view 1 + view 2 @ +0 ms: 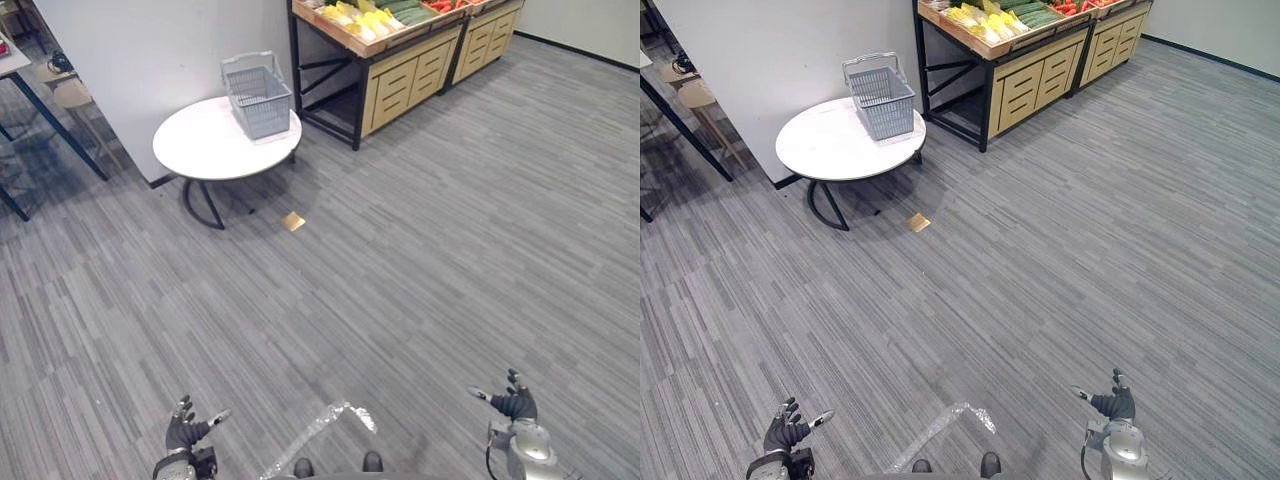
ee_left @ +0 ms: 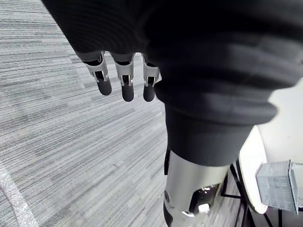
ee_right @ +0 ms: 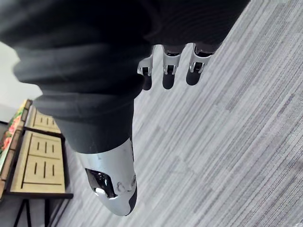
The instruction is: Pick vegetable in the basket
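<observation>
- The basket [image 1: 258, 98] is grey with open-mesh walls. It stands upright on the far right part of a round white table [image 1: 200, 150], with its handle raised above the rim.
- The yellow vegetables [image 1: 355, 18] lie heaped on top of a wooden stand [image 1: 400, 72], well apart from the basket.
- The green vegetables [image 1: 408, 12] lie just beyond the yellow ones.
- The red vegetables [image 1: 443, 5] lie farthest along the stand.
</observation>
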Available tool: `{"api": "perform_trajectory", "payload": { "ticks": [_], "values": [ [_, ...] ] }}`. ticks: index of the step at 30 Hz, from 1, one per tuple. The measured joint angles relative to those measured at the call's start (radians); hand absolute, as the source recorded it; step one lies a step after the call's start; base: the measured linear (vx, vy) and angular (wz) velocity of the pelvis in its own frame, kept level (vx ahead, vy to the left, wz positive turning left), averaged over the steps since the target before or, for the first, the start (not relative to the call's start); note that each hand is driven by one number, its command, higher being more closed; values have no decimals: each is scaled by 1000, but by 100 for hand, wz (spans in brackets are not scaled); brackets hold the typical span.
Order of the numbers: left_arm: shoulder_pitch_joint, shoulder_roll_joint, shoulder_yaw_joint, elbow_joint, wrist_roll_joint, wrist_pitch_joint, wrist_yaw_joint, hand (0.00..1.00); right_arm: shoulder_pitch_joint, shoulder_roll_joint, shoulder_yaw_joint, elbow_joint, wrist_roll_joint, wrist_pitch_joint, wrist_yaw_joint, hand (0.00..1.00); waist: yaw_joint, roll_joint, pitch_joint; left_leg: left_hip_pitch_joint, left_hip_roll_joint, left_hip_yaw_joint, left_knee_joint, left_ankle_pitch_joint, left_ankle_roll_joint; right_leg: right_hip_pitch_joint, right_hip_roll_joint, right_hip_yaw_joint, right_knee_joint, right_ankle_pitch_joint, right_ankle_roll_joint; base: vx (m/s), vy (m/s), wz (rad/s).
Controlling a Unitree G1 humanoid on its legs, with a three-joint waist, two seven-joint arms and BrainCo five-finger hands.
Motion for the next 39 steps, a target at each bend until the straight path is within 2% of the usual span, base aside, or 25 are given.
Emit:
{"api": "perform_trajectory", "payload": {
  "ticks": [5,8,11,12,13,14,16,18,19,21,22,24,25,26,27,28,29,30,31,32,33,34,36,38,39],
  "values": [
    [1,-7,0,-55,-21,0,4,0,-8,2,0,-31,0,2,-2,0,2,0,2,-41,0,6,31,-23,5,-24,-2,5,0,-4,3,3,-8,-3],
    [1,-17,0,-100,-41,0,8,0,-21,3,2,-61,0,2,-4,0,22,3,4,-82,6,30,123,-90,10,-54,-5,31,36,-34,8,34,12,-23],
    [-3,-42,-2,-143,-57,-2,23,0,-28,3,2,-78,0,3,-22,0,25,16,11,-147,13,33,249,-180,21,-141,-13,35,215,-144,26,81,39,-6],
    [-3,-42,-3,-147,-62,-2,24,0,-27,3,3,-78,0,4,-22,0,24,6,18,-155,10,33,269,-196,26,-160,-18,34,259,-169,28,146,70,7],
    [-4,-42,-4,-157,-77,-2,27,0,-31,5,8,-78,-1,10,-24,0,25,10,31,-158,1,30,306,-238,34,-198,-33,32,381,-227,43,152,79,3],
    [-6,-43,-8,-157,-83,-2,29,0,-32,5,12,-79,-1,11,-24,0,26,10,38,-158,0,29,318,-254,41,-222,-36,29,449,-239,48,171,120,4],
    [-19,-36,-37,-158,-107,-2,45,0,-19,25,39,-104,-4,18,-25,0,11,4,76,-92,-10,-9,326,-296,69,-360,-62,-11,828,-249,55,221,106,35],
    [-16,-30,-54,-158,-107,-2,46,0,-2,39,49,-124,-9,18,-24,0,1,6,88,-38,-15,-34,323,-326,74,-405,-72,-36,904,-299,24,385,57,42],
    [-21,-30,-62,-158,-107,-2,46,0,4,42,50,-142,-9,18,-23,0,0,4,89,1,-13,-52,309,-340,69,-444,-70,-67,882,-319,9,552,48,47],
    [-46,-29,-73,-156,-107,-2,46,0,7,36,49,-161,-9,14,-23,0,-10,12,94,56,0,-86,272,-349,71,-519,-50,-96,786,-317,10,536,0,65],
    [-70,-29,-80,-155,-107,-2,46,0,0,30,49,-161,-9,14,-23,0,-28,31,107,92,25,-119,245,-348,70,-565,-25,-111,691,-276,-10,608,-61,89],
    [-109,-32,-80,-143,-107,-4,46,0,1,18,50,-158,-9,14,-23,0,-40,40,128,147,52,-153,234,-347,42,-591,23,-122,466,-120,-41,743,-87,78],
    [-115,-25,-80,-135,-106,-7,46,0,12,17,50,-160,-9,14,-23,0,-40,29,124,184,52,-172,237,-359,1,-594,39,-114,323,13,-71,924,-157,65],
    [-125,-34,-82,-104,-106,-8,46,0,22,-2,49,-155,-9,16,-23,0,-50,55,129,225,74,-194,257,-368,-20,-599,50,-112,382,132,-137,777,-148,47],
    [-134,-41,-84,-98,-106,-5,45,0,3,-6,50,-154,-10,22,-21,0,-43,82,135,215,102,-191,283,-349,-52,-612,54,-128,439,110,-158,888,-197,55],
    [-156,-48,-85,-99,-106,-5,43,0,-8,7,50,-167,-9,23,-20,0,-56,76,146,187,89,-189,366,-248,-120,-608,28,-143,523,18,-161,574,-152,37],
    [-159,-57,-84,-100,-106,-5,43,0,-5,15,51,-182,-9,25,-19,0,-54,74,148,170,85,-178,434,-180,-118,-581,18,-154,542,-19,-162,736,-231,61],
    [-152,-78,-81,-102,-106,-7,43,0,13,19,75,-224,-9,22,-20,0,-51,69,152,117,91,-157,615,-25,-131,-485,12,-157,524,-74,-161,734,-241,41],
    [-130,-88,-83,-125,-106,-11,40,0,18,28,97,-261,-9,16,-19,0,-48,71,153,30,127,-141,854,-19,-148,-378,26,-161,472,-101,-160,701,-219,38],
    [-123,-91,-84,-140,-106,-14,40,0,17,38,100,-284,-8,14,-20,0,-45,78,153,-30,155,-114,968,-27,-146,-325,39,-162,441,-106,-162,628,-192,24],
    [-117,-94,-83,-163,-105,-16,40,0,17,56,107,-322,0,6,-23,0,-27,69,159,-139,214,-45,1135,-65,-99,-229,59,-162,370,-116,-169,559,-159,16],
    [-118,-96,-83,-175,-105,-15,40,0,17,64,114,-342,11,2,-22,0,-7,56,166,-235,260,20,1205,-119,-65,-138,70,-161,304,-128,-167,529,-152,13],
    [-116,-110,-83,-181,-105,-14,34,0,24,66,106,-368,24,1,-23,0,20,44,170,-380,294,124,1141,-190,-37,-25,73,-164,225,-148,-149,517,-121,14],
    [-103,-119,-82,-187,-98,-14,26,0,26,62,101,-377,28,2,-24,0,30,45,170,-447,287,183,969,-208,-26,28,70,-161,196,-173,-136,408,-37,5],
    [-87,-123,-83,-198,-97,-12,24,0,25,60,98,-376,30,2,-25,0,30,44,169,-468,263,193,824,-205,-31,53,66,-160,191,-195,-126,550,79,-6]
  ]
}}
